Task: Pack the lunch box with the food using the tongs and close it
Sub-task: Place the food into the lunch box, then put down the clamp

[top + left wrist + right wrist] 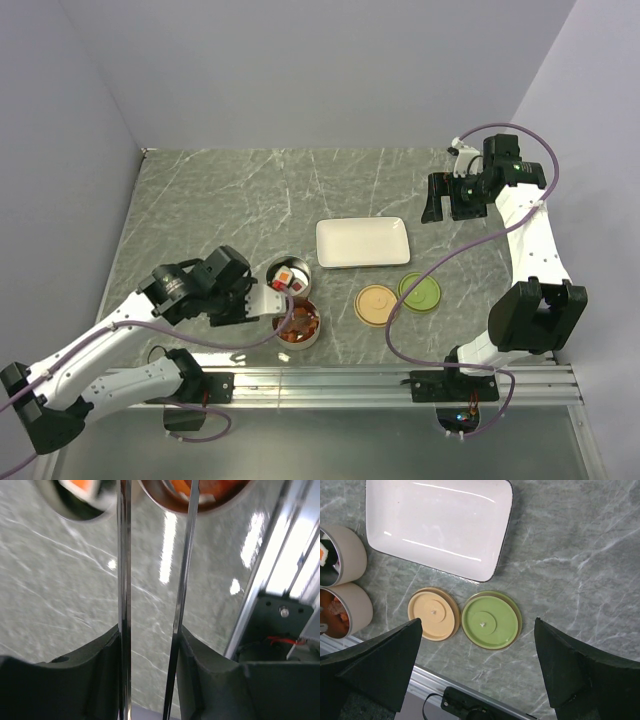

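My left gripper [250, 300] is part open around the tongs [123, 580]. Their two silver arms run up between my fingers [210, 675] and stand apart, with the tips out of frame over the bowls. The lunch box is two round tan bowls side by side. The far bowl [272, 268] holds sushi-like food [289, 279]. The near bowl [319, 328] holds orange-red chunks [297, 322]. In the right wrist view both bowls [350, 555] show at the left edge. My right gripper [447, 205] hangs open and empty, high over the back right.
A white rectangular plate [362, 242] lies bare behind the bowls. A tan lid [376, 303] and a green lid [419, 292] lie flat to their right. The metal rail [400, 380] runs along the near table edge.
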`<state>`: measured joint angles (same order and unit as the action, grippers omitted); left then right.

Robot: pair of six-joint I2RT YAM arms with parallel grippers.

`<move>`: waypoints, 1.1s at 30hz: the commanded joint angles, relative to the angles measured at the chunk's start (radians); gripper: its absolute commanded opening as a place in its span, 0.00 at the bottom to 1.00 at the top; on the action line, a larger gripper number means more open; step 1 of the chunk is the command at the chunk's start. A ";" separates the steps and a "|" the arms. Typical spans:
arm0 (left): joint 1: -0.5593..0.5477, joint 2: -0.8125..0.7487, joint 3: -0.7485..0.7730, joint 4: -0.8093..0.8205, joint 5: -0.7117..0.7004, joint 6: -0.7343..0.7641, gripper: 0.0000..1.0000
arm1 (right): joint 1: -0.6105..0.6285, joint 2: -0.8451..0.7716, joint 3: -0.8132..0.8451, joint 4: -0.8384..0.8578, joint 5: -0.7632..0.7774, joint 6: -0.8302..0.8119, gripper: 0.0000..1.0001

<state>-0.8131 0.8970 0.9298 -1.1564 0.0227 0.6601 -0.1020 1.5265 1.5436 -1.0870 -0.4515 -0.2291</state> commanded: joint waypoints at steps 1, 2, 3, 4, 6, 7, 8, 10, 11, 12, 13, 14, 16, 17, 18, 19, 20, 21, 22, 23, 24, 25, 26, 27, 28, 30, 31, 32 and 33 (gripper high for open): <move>0.003 0.046 0.145 0.063 0.034 -0.036 0.44 | -0.005 -0.037 -0.002 0.016 0.005 -0.003 1.00; 0.003 0.093 0.171 0.072 0.036 -0.057 0.44 | -0.007 -0.035 0.000 0.015 0.004 -0.003 1.00; 0.003 0.121 0.226 0.075 0.037 -0.060 0.44 | -0.005 -0.034 0.004 0.016 0.002 -0.003 1.00; 0.005 0.150 0.254 0.084 0.037 -0.065 0.44 | -0.005 -0.035 0.006 0.015 0.001 -0.001 1.00; 0.011 0.250 0.343 0.096 0.037 -0.065 0.46 | -0.005 -0.032 0.006 0.021 -0.003 0.002 1.00; 0.015 0.288 0.375 0.109 0.042 -0.060 0.46 | -0.007 -0.031 0.007 0.024 -0.003 0.004 1.00; 0.020 0.368 0.406 0.121 0.031 -0.065 0.47 | -0.007 -0.028 0.009 0.025 0.003 0.007 1.00; 0.034 0.500 0.515 0.132 0.046 -0.056 0.47 | -0.007 -0.029 0.010 0.029 0.010 0.013 1.00; 0.041 0.544 0.596 0.142 0.051 -0.051 0.47 | -0.005 -0.029 0.012 0.032 0.010 0.016 1.00; 0.046 0.630 0.636 0.146 0.072 -0.048 0.47 | -0.005 -0.029 0.012 0.030 0.010 0.014 1.00; 0.055 0.672 0.712 0.150 0.082 -0.028 0.48 | -0.005 -0.028 0.016 0.032 0.013 0.017 1.00; 0.060 0.713 0.743 0.158 0.089 -0.019 0.48 | -0.005 -0.026 0.026 0.030 0.023 0.017 1.00; 0.075 0.827 0.841 0.170 0.095 0.001 0.49 | -0.008 -0.026 0.033 0.032 0.031 0.023 1.00; 0.083 0.864 0.875 0.172 0.111 0.006 0.49 | -0.007 -0.025 0.042 0.032 0.034 0.022 1.00; 0.087 0.937 0.911 0.170 0.118 0.009 0.49 | -0.008 -0.026 0.047 0.030 0.039 0.025 1.00; 0.094 0.974 0.944 0.163 0.123 0.019 0.50 | -0.008 -0.023 0.052 0.030 0.037 0.025 1.00; 0.097 1.006 1.001 0.164 0.126 0.021 0.50 | -0.008 -0.023 0.059 0.030 0.037 0.025 1.00; 0.098 1.057 1.021 0.167 0.125 0.025 0.51 | -0.010 -0.019 0.061 0.030 0.036 0.025 1.00; 0.098 1.079 1.038 0.175 0.120 0.038 0.51 | -0.010 -0.012 0.064 0.029 0.033 0.025 1.00; 0.098 1.095 1.056 0.190 0.121 0.042 0.52 | -0.013 -0.009 0.065 0.029 0.031 0.025 1.00; 0.098 1.123 1.063 0.217 0.121 0.045 0.52 | -0.013 -0.006 0.067 0.029 0.030 0.025 1.00; 0.098 1.135 1.067 0.233 0.125 0.052 0.52 | -0.015 0.000 0.067 0.029 0.027 0.025 1.00; 0.098 1.146 1.072 0.244 0.129 0.055 0.52 | -0.016 0.003 0.069 0.030 0.025 0.025 1.00; 0.098 1.169 1.074 0.260 0.137 0.058 0.52 | -0.018 0.004 0.069 0.032 0.025 0.025 1.00; 0.097 1.177 1.074 0.271 0.149 0.062 0.53 | -0.018 0.012 0.070 0.030 0.024 0.025 1.00; 0.092 1.198 1.060 0.290 0.155 0.068 0.54 | -0.016 0.017 0.072 0.030 0.022 0.025 1.00; 0.091 1.203 1.055 0.309 0.157 0.073 0.54 | -0.016 0.021 0.072 0.032 0.022 0.025 1.00; 0.089 1.209 1.043 0.320 0.161 0.076 0.55 | -0.018 0.024 0.072 0.032 0.019 0.025 1.00; 0.088 1.220 1.038 0.336 0.163 0.082 0.55 | -0.018 0.029 0.070 0.030 0.019 0.025 1.00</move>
<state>-0.7151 2.1109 1.9480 -0.9039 0.1387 0.7067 -0.1104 1.5436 1.5707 -1.0790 -0.4274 -0.2066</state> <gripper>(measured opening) 0.548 0.996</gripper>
